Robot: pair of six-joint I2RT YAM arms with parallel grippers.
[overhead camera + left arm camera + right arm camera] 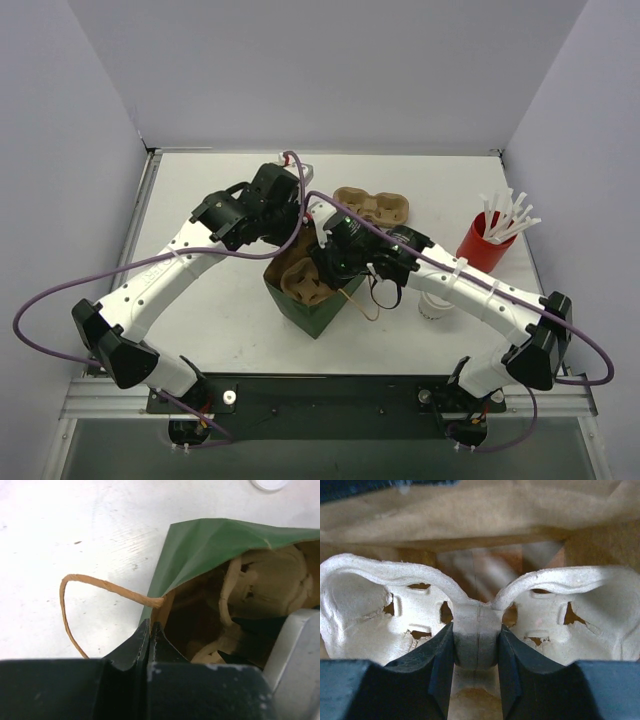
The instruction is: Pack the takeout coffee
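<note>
While both arms reach into the green bag [312,316], the takeout coffee [432,308] stands outside it.
The left gripper [151,629] is pinched on the bag's rim, the right gripper [476,636] is clamped on a cardboard carrier [370,600] inside the bag, and the coffee sits just right of the bag.

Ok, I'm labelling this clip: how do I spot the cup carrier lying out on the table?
Start at the green paper bag mid-table. Behind it, towards the back wall and left of the red cup of straws, lies a brown two-hole carrier. Unlike the second carrier, gripped inside the bag, it lies free on the tabletop.
</note>
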